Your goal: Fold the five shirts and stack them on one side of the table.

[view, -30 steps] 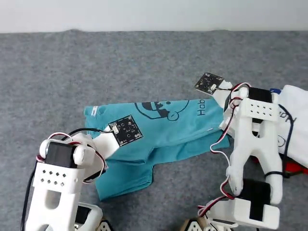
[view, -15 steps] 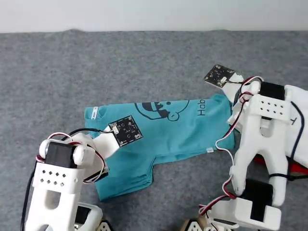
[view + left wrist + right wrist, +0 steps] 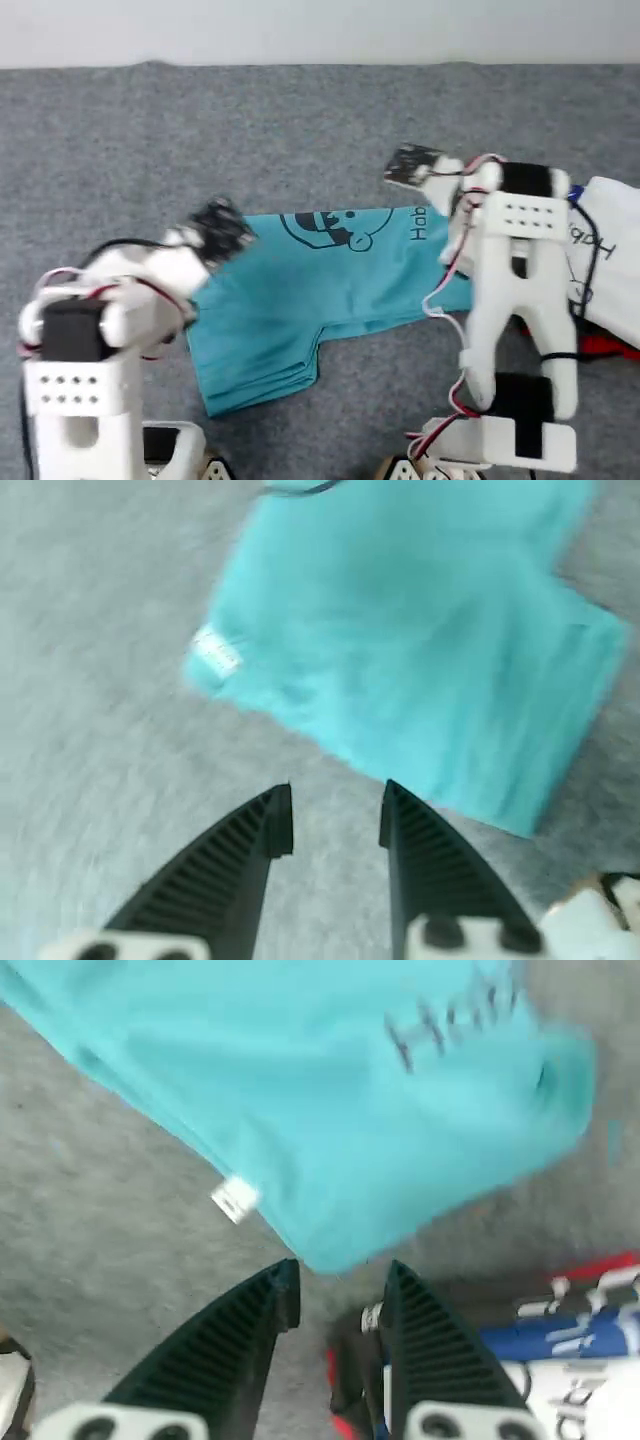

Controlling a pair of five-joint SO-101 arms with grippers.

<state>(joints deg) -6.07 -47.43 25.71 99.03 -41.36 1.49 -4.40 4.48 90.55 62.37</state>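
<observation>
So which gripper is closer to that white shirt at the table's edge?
Right. The right gripper hangs beside the white shirt, over a corner of the teal shirt; the left gripper is at its far end.

The high view looks down from well above the teal shirt (image 3: 330,290), taking in the table (image 3: 300,130) around it. The left wrist view looks past the left gripper (image 3: 335,815) from close above the shirt's labelled corner, the right wrist view past the right gripper (image 3: 340,1295) close above its lettered end; all three share the shirt
</observation>
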